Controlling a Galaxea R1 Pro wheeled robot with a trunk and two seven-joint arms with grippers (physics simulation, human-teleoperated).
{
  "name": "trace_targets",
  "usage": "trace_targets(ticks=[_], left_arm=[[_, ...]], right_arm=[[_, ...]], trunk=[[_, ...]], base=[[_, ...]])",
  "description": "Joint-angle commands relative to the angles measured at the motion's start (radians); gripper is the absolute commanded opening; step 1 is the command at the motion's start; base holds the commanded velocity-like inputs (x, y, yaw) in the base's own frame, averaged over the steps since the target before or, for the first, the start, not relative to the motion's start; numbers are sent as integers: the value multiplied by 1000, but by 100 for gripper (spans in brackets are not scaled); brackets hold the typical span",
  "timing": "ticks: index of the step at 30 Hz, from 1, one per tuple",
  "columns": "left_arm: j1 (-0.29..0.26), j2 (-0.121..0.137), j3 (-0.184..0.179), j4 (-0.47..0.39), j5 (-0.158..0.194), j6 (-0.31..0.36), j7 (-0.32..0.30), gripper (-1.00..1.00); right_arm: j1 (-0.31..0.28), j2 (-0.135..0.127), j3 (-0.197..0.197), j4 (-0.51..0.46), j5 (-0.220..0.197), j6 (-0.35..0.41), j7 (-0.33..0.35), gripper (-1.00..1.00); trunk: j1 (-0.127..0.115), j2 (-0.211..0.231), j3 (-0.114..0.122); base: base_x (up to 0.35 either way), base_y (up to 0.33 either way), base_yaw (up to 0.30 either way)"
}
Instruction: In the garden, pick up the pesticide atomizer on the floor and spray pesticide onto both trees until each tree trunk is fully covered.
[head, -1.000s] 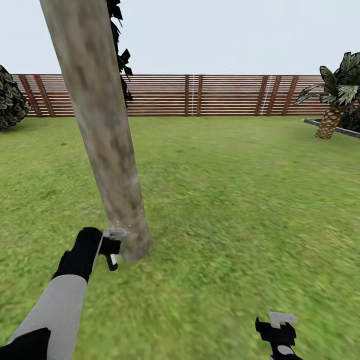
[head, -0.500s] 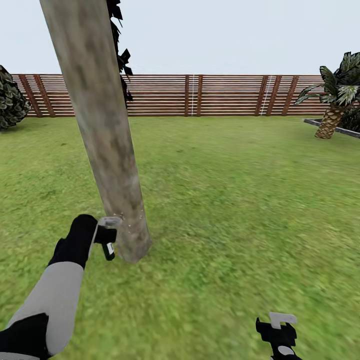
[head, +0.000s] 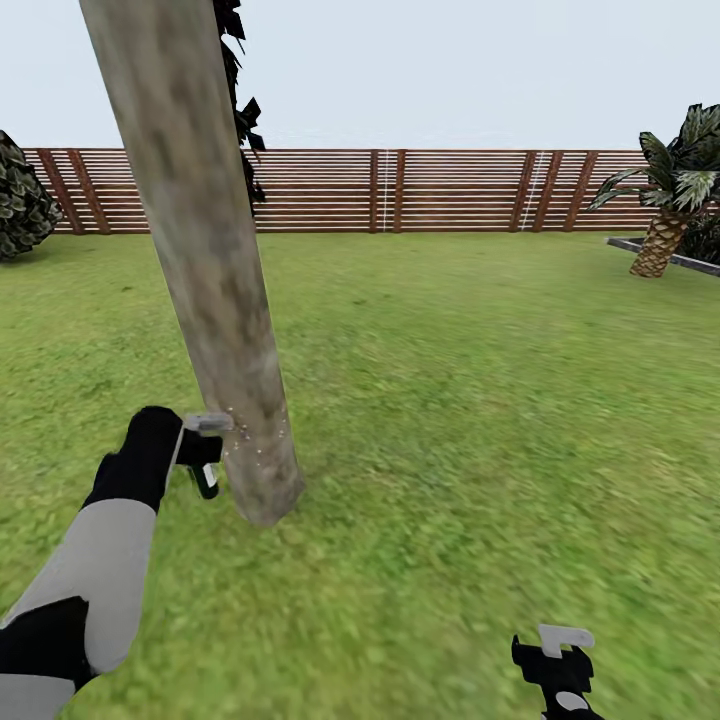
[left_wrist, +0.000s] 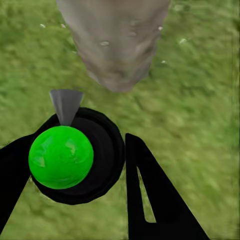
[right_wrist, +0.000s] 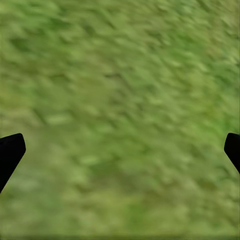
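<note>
Gripping the pesticide atomizer, the left claw hangs low beside the base of the tree trunk, its fingers clenched on the bottle's dark body. In the head view the left claw's light grey bracket points at the trunk and sits just beside it, and small pale droplets speckle the bark around that height. The trunk is thick, pale and mottled, leaning across the upper left of the view and meeting the grass a little past the claw. From the left wrist view the atomizer appears end-on as a round dark body with a bright green cap, a grey nozzle aimed at the tree trunk, and black claw fingers on both sides of it; pale specks dot the bark and the grass nearby. The right claw rests low at the lower right of the head view, well apart from the tree, and the right wrist view shows its black fingertips spread wide at the frame's edges over bare grass, released and holding nothing. Farther off stand a red-brown slatted fence, a palm-like plant at the right and a dark shrub at the left.
</note>
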Motion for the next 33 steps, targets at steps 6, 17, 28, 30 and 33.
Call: trace_targets(ticks=[6,17,28,30,33], left_arm=[[-18,-105,-51,3,-19,4,-10,-100],[-26,47,-44,4,-15,7,-10,-100],[21,-4,-47,5,-13,2,-8,-100],[21,-6,-47,5,-13,2,-8,-100],[21,-6,-46,5,-14,2,-8,-100]], right_arm=[[-1,0,-4,1,4,-4,-1,100],[-1,1,-4,1,4,-4,-1,100],[-1,2,-4,1,4,-4,-1,100],[-1,2,-4,1,4,-4,0,100],[-1,2,-4,1,4,-4,0,100]], trunk=[[0,0,-1],[0,0,-1],[0,0,-1],[0,0,-1],[0,0,-1]], base=[[0,0,0],[0,0,0],[0,-179,0],[0,-272,0],[0,-273,0]])
